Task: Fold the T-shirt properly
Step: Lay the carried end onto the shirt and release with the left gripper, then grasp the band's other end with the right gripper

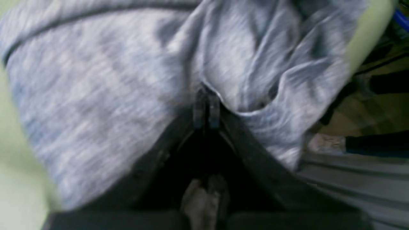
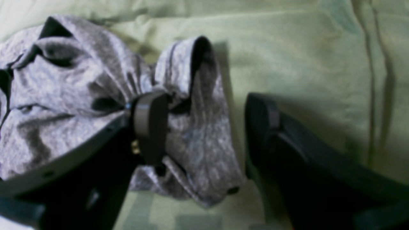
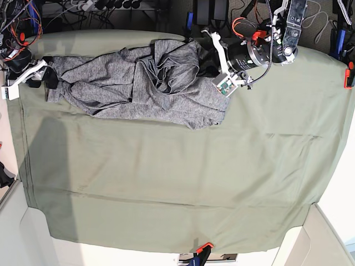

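T-shirt (image 3: pixel 138 88): heather-grey knit, lying crumpled and stretched sideways across the 11-to-1 o'clock band of the base view, bunched into folds near its middle.
Shirt's right end: lifted into a ridge at about 1 o'clock, where the left gripper (image 1: pixel 206 110) meets it.
Shirt's left end: a bunched sleeve or hem at about 10 o'clock, beside the right gripper (image 2: pixel 204 127).
Left claw: jaws pressed together with a pinch of grey fabric between the tips; the cloth drapes over and around the fingers in the blurred left wrist view.
Right claw: spread wide; one finger (image 2: pixel 150 124) lies against the crumpled grey cloth, the other (image 2: pixel 265 127) stands over bare green sheet, and a fold of fabric sits in the gap without being clamped.
Olive-green cloth sheet (image 3: pixel 177 183): covers the table under the shirt, with creases running toward 3 o'clock.
Orange clamps: one at 6 o'clock (image 3: pixel 202 247), one at 3 o'clock (image 3: pixel 349 75), on the sheet's edges.
Cables (image 3: pixel 111 8): clutter along 12 o'clock, behind the table.
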Action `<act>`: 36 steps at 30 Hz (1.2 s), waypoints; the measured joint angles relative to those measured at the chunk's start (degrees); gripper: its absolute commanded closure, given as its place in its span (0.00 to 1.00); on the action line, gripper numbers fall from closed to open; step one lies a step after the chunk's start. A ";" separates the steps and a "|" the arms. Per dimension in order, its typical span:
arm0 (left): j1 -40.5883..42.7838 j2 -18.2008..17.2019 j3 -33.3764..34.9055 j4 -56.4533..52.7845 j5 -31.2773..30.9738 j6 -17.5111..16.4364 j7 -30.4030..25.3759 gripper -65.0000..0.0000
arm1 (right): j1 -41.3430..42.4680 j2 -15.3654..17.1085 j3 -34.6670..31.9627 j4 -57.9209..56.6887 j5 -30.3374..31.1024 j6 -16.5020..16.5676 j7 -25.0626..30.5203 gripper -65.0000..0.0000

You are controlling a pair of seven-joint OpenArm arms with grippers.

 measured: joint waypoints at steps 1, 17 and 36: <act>-0.02 0.00 0.26 0.76 -0.02 0.04 -0.02 1.00 | 0.00 0.00 0.00 0.00 0.00 0.00 -0.02 0.42; -4.83 0.61 17.27 1.14 5.46 5.22 -2.56 1.00 | 0.02 -0.13 0.00 0.00 -0.76 -0.81 0.22 0.42; -5.62 2.73 17.31 8.46 5.25 5.40 0.07 1.00 | 2.58 0.00 -7.43 0.02 -5.31 -1.79 1.97 0.42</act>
